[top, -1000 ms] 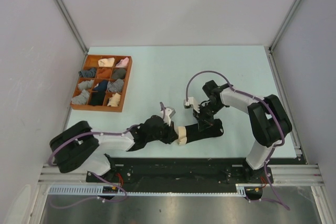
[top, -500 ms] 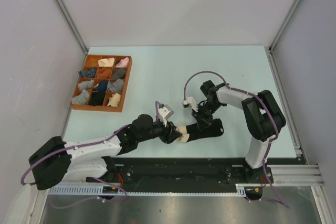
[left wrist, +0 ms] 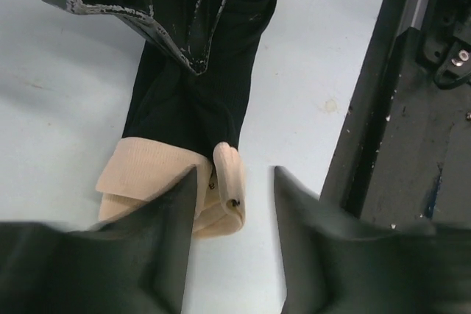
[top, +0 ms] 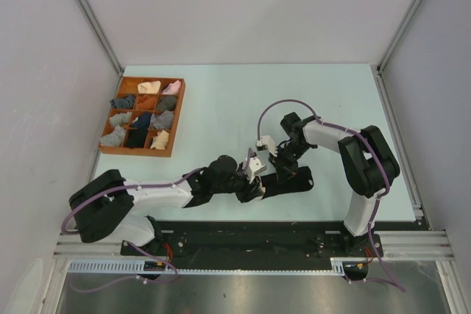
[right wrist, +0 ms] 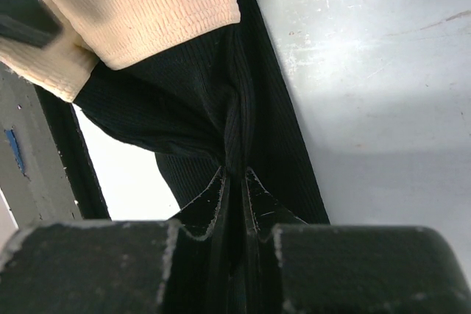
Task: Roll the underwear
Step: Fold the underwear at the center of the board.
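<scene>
**Right gripper pinching the black underwear, left gripper standing open at its cream end**

The right gripper (right wrist: 234, 176) is clamping a raised fold of the underwear (right wrist: 184, 101). Its two fingers are pressing almost together, with only the ribbed black cloth between them. The fabric is bunching into a ridge that runs from that pinch toward the cream-beige band (right wrist: 154, 5) at the garment's other end.

The left gripper (left wrist: 235, 176) is sitting at that end with its jaws about half apart and gripping nothing. A small curled lip of the band is poking up in the gap between its fingertips, and one finger (left wrist: 173, 215) is overlapping the edge of the band. I can't tell whether it is actually touching the cloth.

The underwear is lying as a narrow strip on the pale table (top: 221, 101), stretching from one gripper to the other. It is close beside the black rail (left wrist: 383, 108) along the table's near edge.

Well away from the left gripper, up the table and to its left, a wooden tray (top: 140, 151) is holding small rolled bundles (top: 149, 87) in its compartments.
</scene>
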